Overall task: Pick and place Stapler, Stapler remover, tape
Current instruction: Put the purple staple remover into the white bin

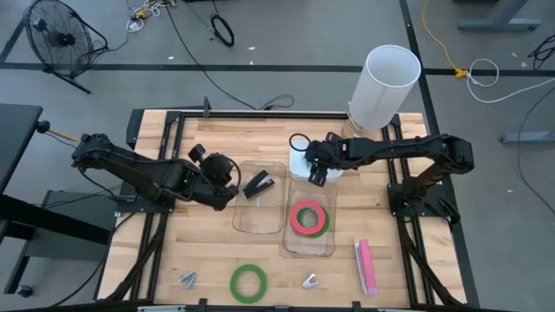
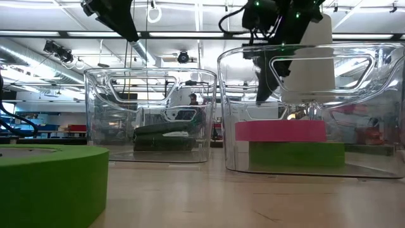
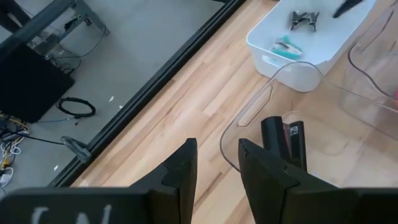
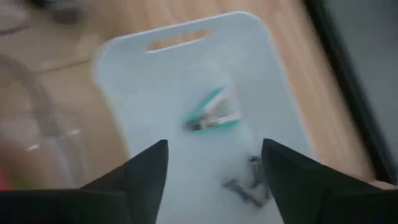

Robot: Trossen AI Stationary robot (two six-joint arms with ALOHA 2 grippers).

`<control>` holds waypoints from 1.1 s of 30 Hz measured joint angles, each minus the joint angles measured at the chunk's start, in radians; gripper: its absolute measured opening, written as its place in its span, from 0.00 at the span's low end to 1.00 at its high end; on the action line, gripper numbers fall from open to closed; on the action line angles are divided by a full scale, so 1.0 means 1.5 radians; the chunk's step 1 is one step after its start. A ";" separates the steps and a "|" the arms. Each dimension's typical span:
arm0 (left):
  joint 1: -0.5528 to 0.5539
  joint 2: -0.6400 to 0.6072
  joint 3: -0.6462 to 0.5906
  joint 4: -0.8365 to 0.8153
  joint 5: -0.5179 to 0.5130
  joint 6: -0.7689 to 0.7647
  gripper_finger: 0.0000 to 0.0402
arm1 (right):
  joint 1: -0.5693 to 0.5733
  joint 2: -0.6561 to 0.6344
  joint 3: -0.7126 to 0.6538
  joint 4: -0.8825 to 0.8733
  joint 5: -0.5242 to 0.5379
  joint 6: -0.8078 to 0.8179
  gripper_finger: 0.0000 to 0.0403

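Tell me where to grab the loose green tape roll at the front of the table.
Pinch the green tape roll across one wall of the ring, top-down: one finger in the open centre, one outside. It lies flat on the table, apart from the bins, so likely clear all round.

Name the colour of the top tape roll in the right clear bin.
Red-pink tape roll, clearest in the high view.

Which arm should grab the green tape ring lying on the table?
Probably left: the left end effector is nearer the green tape; the right end effector hovers farther off, over the white bin.

Pink tape [image 2: 280, 130] atop green tape [image 2: 296, 154]
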 joint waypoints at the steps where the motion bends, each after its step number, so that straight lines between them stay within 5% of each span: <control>1: 0.000 0.000 0.000 0.000 0.000 0.001 0.30 | 0.005 -0.002 0.010 -0.015 -0.012 0.000 0.65; 7: 0.001 0.000 0.000 0.001 0.000 0.000 0.30 | 0.056 -0.009 0.114 -0.111 -0.085 0.026 0.64; 16: 0.000 0.000 0.000 0.000 0.001 -0.001 0.30 | 0.202 -0.012 0.174 -0.104 -0.301 0.146 0.61; 33: 0.001 0.000 0.000 0.006 0.036 -0.017 0.30 | 0.540 0.078 0.175 0.135 -0.140 0.339 0.61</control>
